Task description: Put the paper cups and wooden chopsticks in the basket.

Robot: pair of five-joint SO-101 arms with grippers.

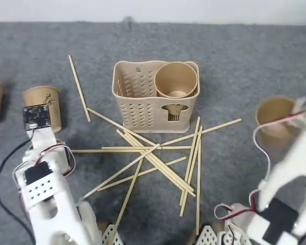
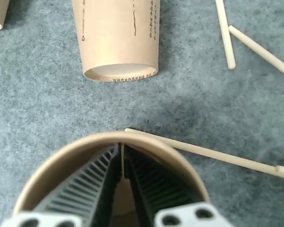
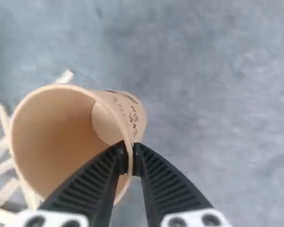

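Both arms are white plastic shells. Close behind the hand, the left arm (image 1: 46, 204) carries a dark circuit board (image 1: 36, 116), a black motor block (image 1: 36, 172) and a hole-dotted plate (image 1: 41, 190), with red, white and black cables (image 1: 64, 155) looped beside. The left hand (image 2: 122, 150) and right hand (image 3: 128, 153) have black ribbed fingers (image 2: 85, 189) on white mounts (image 2: 184, 218) with screw holes. A red-and-white cable (image 1: 260, 140) trails back from the right hand.
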